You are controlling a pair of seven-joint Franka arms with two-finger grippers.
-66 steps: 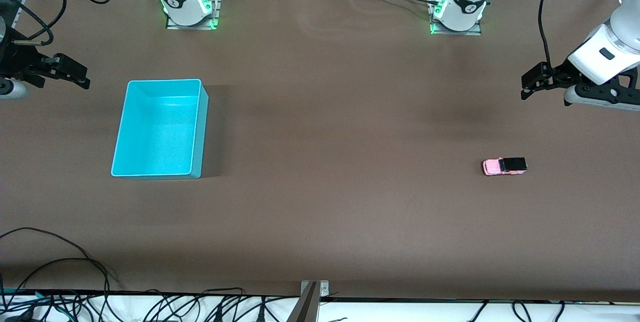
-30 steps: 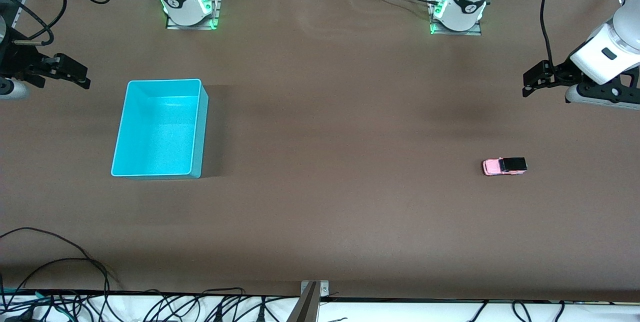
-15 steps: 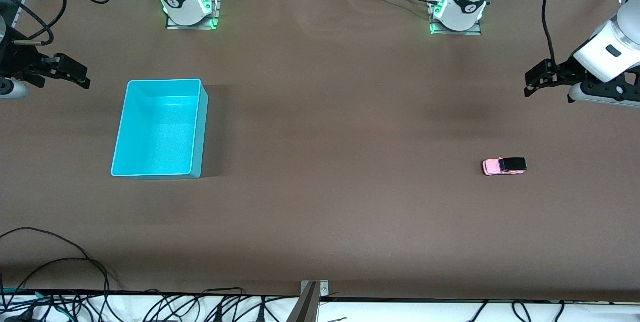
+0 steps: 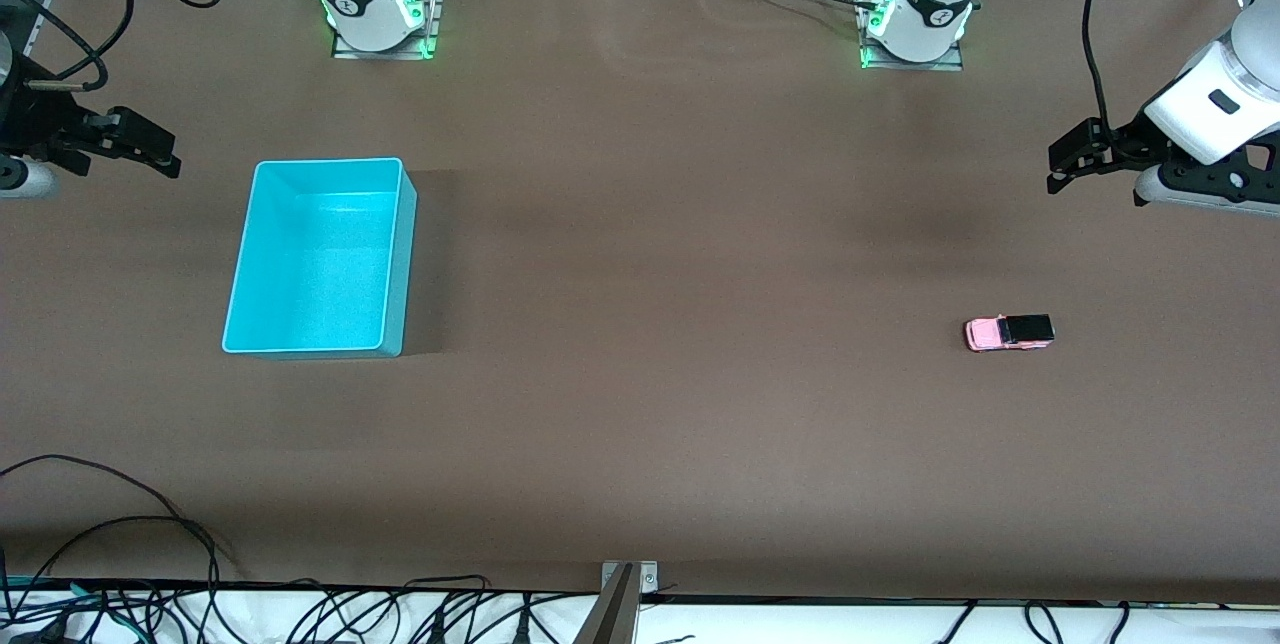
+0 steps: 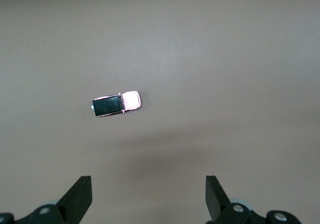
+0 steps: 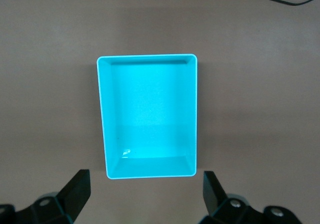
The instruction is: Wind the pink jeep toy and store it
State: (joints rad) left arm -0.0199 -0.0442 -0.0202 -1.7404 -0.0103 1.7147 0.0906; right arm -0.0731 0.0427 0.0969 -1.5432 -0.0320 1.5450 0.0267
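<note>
The pink jeep toy (image 4: 1009, 332) (image 5: 116, 104), light pink with a black roof, stands on its wheels on the brown table toward the left arm's end. My left gripper (image 4: 1064, 162) (image 5: 148, 199) hangs open and empty over bare table near that end, well apart from the toy. An empty cyan bin (image 4: 330, 162) (image 6: 146, 56) sits toward the right arm's end. Beside the bin, at the table's edge, my right gripper (image 4: 163, 155) (image 6: 145, 194) is open with nothing between its fingers.
Both arm bases (image 4: 375, 9) (image 4: 915, 14) stand along the table edge farthest from the front camera. Black cables (image 4: 120, 524) lie along the edge nearest that camera. A wide stretch of brown tabletop separates bin and toy.
The left arm has drifted slightly toward its own end of the table. The right arm, the toy and the bin have not moved.
</note>
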